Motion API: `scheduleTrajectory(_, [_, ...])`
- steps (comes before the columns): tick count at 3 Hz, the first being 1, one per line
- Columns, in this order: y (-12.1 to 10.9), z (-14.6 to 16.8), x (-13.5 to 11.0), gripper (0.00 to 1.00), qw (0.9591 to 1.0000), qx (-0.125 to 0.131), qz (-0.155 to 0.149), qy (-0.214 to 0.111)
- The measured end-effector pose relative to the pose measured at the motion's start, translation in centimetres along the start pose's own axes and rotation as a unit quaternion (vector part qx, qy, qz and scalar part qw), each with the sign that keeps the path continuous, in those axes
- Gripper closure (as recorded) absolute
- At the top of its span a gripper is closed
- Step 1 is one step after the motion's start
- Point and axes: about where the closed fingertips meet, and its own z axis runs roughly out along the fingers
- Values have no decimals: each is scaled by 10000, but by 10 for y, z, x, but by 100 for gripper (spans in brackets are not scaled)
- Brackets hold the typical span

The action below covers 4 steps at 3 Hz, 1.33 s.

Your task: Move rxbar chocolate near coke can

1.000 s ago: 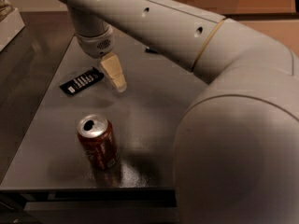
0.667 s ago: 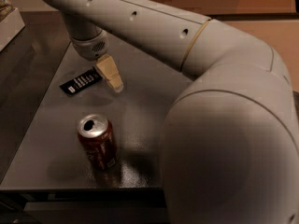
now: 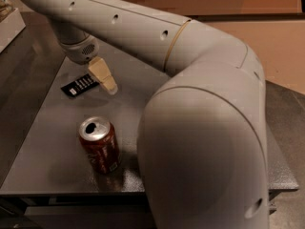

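The arm's big pale elbow (image 3: pixel 205 147) fills the near right of the view, bulking larger than a second ago and hiding more of the grey table (image 3: pixel 52 166). Just left of it, near the table's front edge, the coke can (image 3: pixel 99 145) stands upright with its silver top open to view, in the same spot as before.

Farther back and to the left, the rxbar chocolate (image 3: pixel 80 85) lies flat on the table, its white lettering facing up, well apart from the can. It has not moved.

The gripper (image 3: pixel 106 80) hangs at the end of the arm, low over the table, just at the bar's right end. Over the last second it has slid left, so the gap that showed between it and the bar has closed up in this view; whether it touches the wrapper is unclear. Only one beige part of it shows, so I cannot tell how far open it is, and it holds nothing that can be seen.

At the far left edge sits a pale box (image 3: pixel 8 23).
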Motion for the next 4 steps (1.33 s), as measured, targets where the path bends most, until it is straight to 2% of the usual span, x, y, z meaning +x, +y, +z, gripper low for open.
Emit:
scheduleTrajectory(3, [-11, 19, -5, 0, 9990, -383, -243, 7])
scheduleTrajectory(4, [-6, 22, -5, 18, 9987, -452, -245, -64])
